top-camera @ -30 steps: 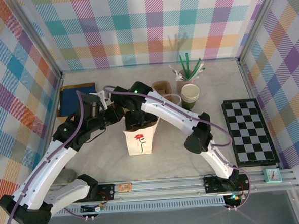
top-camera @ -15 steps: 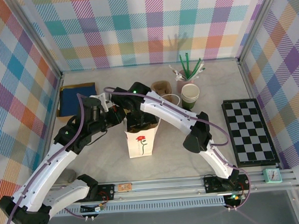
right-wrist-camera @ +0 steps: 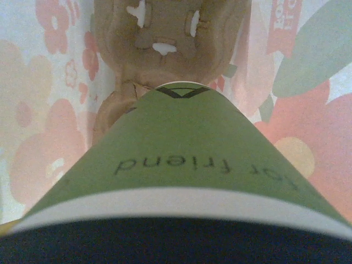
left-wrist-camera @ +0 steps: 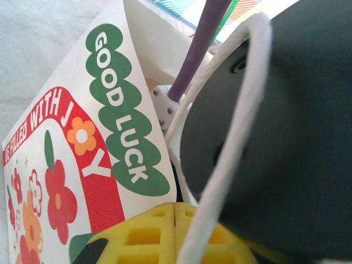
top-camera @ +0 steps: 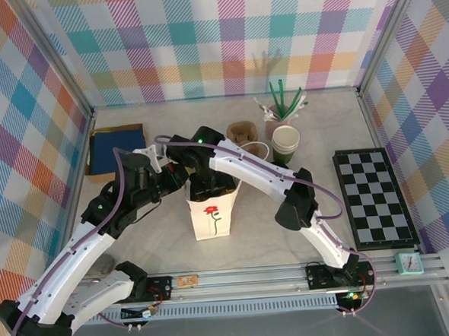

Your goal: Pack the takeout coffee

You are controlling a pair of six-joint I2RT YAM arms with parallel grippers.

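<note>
The takeout coffee (right-wrist-camera: 181, 143), a green paper cup with a black lid (right-wrist-camera: 176, 242), hangs inside the white paper bag (top-camera: 211, 218), with my right gripper (top-camera: 209, 186) shut on it. Below the cup, a brown pulp carrier (right-wrist-camera: 165, 38) lies on the bag's floor. The bag stands upright mid-table with a red rose on its front. My left gripper (top-camera: 181, 183) is at the bag's left rim. Its yellow fingers (left-wrist-camera: 143, 234) are pressed together on the printed bag wall (left-wrist-camera: 82, 137), and the white cord handle (left-wrist-camera: 236, 126) crosses in front.
Behind the bag are a stack of lidless cups (top-camera: 286, 141), a brown holder (top-camera: 241, 129) and a cup of green and white stirrers (top-camera: 281, 103). A blue cloth (top-camera: 115, 148) lies far left. A chessboard (top-camera: 375, 197) is at the right, with a small teal clock (top-camera: 408, 262) near the rail.
The left arm has shifted a little toward the bag's rim and the bag has nudged slightly. The right gripper stays in the bag's mouth with the cup.
</note>
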